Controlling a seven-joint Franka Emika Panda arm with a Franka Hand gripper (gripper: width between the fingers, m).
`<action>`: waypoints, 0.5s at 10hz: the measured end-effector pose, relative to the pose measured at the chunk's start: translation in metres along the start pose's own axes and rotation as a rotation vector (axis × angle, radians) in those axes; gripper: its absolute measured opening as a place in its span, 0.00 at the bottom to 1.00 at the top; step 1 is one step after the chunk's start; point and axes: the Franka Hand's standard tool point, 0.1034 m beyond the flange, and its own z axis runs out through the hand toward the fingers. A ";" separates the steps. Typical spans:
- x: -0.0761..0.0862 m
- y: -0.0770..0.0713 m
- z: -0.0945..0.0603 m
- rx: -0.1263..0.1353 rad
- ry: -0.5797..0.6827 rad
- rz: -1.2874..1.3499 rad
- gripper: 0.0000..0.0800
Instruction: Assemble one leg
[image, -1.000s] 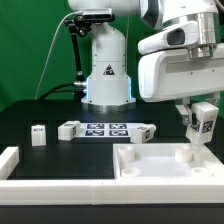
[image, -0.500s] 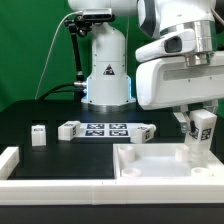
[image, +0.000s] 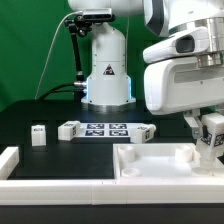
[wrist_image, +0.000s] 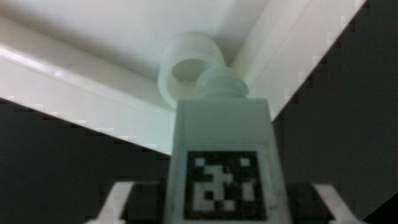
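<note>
**Hand** (image: 205, 126): at 3 o'clock in the exterior view, closed on the leg (image: 211, 132). In the wrist view, one finger (wrist_image: 116, 205) showed on each side of the block.

**Risks, as judged:**
- The leg's rounded tip (wrist_image: 217, 82) sat just beside the ring-shaped corner socket (wrist_image: 185, 60), overlapping it rather than centred on it. Lowered from there, the tip would likely land on the socket's rim, then jam or nudge the tray-like tabletop (image: 127, 165) across the desk (image: 60, 150).
- The leg seemed to lean slightly in the exterior view, so turning it in that way could start it crooked.
- The grip was on smooth plastic faces. If the tip caught, the block could twist or slip between the fingers.

**Leg:** a small white plastic post, block-shaped, with a black-and-white square tag on its face and a narrow rounded stud at its lower end. It was held over the tabletop's corner recess at 4 o'clock. Whether the stud touched the tabletop could not be told.

**Further out:**
- Marker board (image: 105, 129) near the centre.
- Another tagged white post (image: 38, 134) standing at 9 o'clock, well apart from the hand.
</note>
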 end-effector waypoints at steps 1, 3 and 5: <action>-0.001 0.004 0.004 -0.001 0.000 0.003 0.36; -0.006 0.010 0.009 -0.012 0.016 0.013 0.36; -0.014 0.011 0.012 -0.027 0.042 0.018 0.36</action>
